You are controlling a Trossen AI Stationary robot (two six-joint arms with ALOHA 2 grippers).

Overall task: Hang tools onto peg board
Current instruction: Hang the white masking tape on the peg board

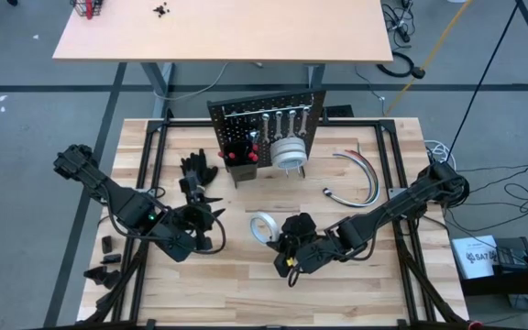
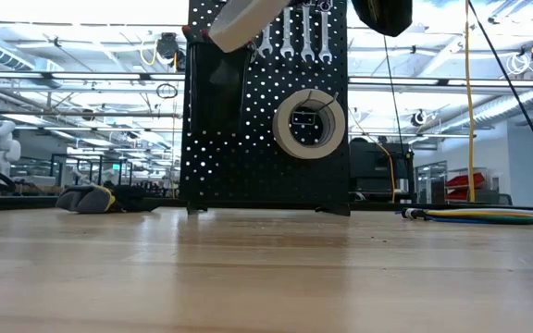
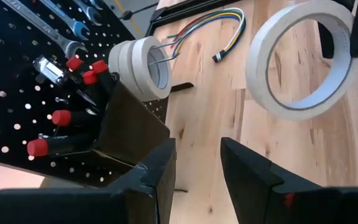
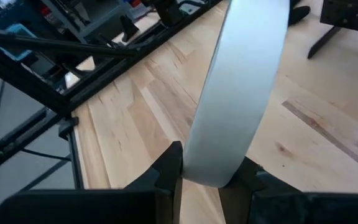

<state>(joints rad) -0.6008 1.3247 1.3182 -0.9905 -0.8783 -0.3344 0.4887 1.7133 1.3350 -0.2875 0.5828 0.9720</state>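
Currently right hand pinches a white tape roll by its rim, seemingly lifted well above the bench in front of the peg board, while left hand hovers nearby, fingers spread, empty.

Peg board: black, patterned with rows of small pale holes. Tape rolls on it: white. Held tape roll: white. Screwdrivers: red-capped, black shafts. Wrenches: silver. Desk: pale wood planks. Gloves: black.
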